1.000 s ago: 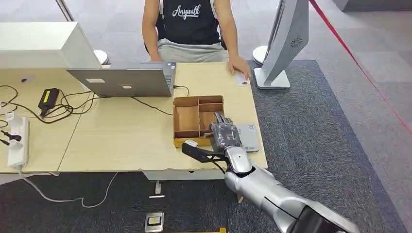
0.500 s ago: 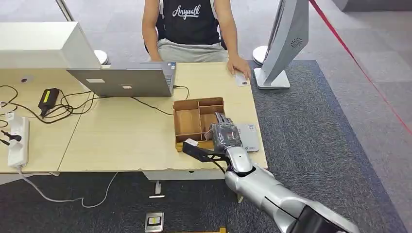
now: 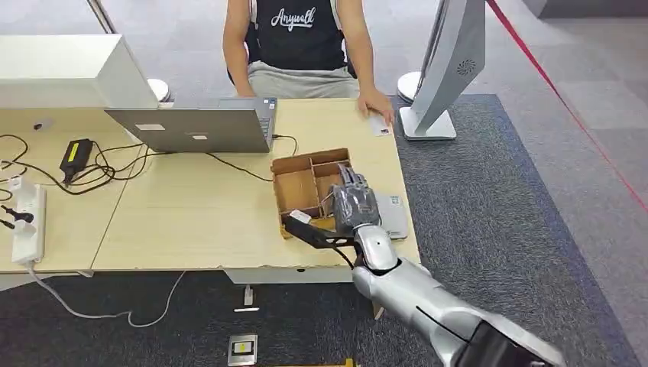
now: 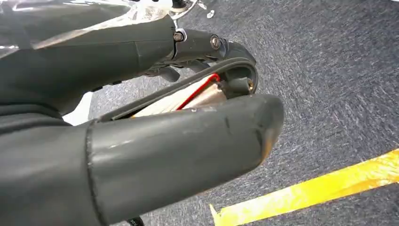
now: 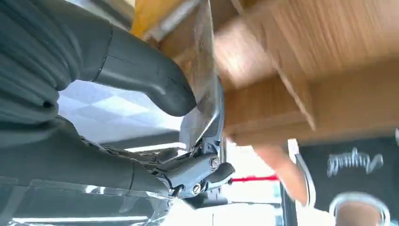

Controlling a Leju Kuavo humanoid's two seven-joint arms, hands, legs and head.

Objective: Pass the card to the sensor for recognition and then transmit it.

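Observation:
My right hand reaches over the near right compartments of the wooden divided box on the table. In the right wrist view its thick thumb presses a thin grey card, seen edge-on, against the darker fingers, with the box's wooden walls just behind. A flat grey sensor lies on the table beside the hand, at the box's right. My left hand hangs over dark carpet and holds nothing.
A person sits at the table's far side, one hand by a white card. A laptop, cables and a power strip take up the left. A grey stand rises at the far right corner.
My right hand has risen a little. The box has turned a little. The person has not moved.

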